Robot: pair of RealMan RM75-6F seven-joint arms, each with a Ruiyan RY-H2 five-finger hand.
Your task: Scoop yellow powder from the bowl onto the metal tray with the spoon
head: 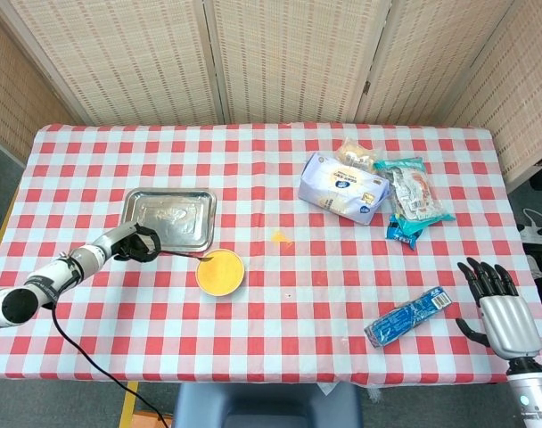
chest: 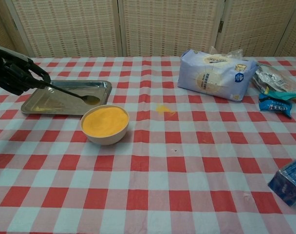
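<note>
White-and-silver jointed arms, black-fingered left hand (head: 139, 243), silver-backed right hand (head: 500, 308), trailing black cable (head: 93, 357).

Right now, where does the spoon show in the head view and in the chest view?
Head view: spoon left of centre, running from the left hand to the bowl's upper-left rim.
Chest view: spoon at upper left, its scoop over the metal tray's right end.
Shared landmark: the bowl of yellow powder.

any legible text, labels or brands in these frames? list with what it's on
None can be read.
White bag: printed label with a blue badge, too blurred.
Blue packet: white print, too small.
Snack packs: print too small.
Bowl, tray, spoon: no markings seen.
</note>
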